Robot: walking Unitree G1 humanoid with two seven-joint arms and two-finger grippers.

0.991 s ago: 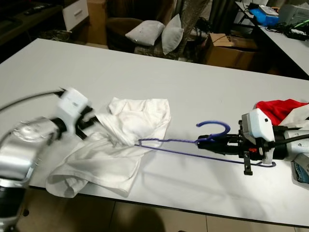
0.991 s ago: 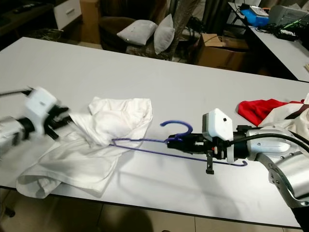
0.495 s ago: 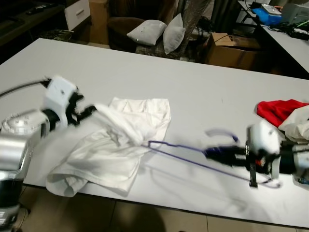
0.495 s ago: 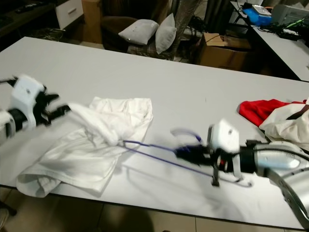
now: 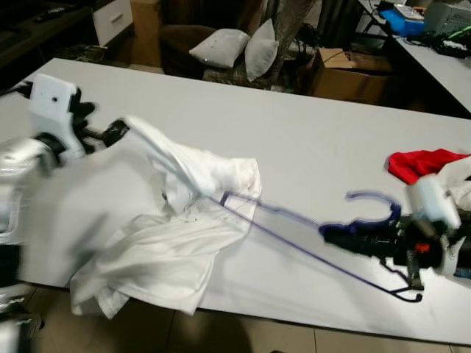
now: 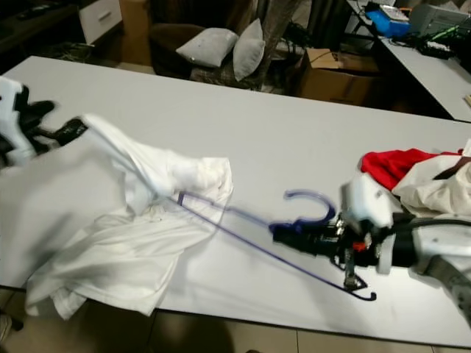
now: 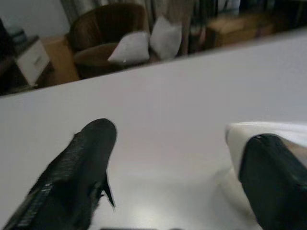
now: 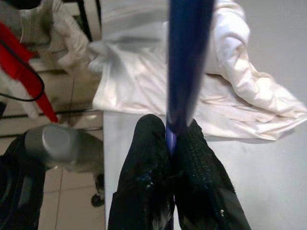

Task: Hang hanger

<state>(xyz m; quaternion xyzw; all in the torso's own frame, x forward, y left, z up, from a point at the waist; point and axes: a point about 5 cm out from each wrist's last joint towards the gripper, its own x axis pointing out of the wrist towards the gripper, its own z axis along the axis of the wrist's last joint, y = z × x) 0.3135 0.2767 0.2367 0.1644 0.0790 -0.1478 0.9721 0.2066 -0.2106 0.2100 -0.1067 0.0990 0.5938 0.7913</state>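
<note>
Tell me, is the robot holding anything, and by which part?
Right gripper pinches the blue hanger just below its hook. Left gripper holds the white shirt by one lifted edge.

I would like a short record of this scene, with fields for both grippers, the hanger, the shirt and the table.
left gripper: holds one edge of the white shirt, lifted above the table
right gripper: shut on the blue hanger near its hook
blue hanger: far end tucked into the shirt
white shirt: crumpled, partly over the table's near edge
table: white, red cloth at the right
</note>
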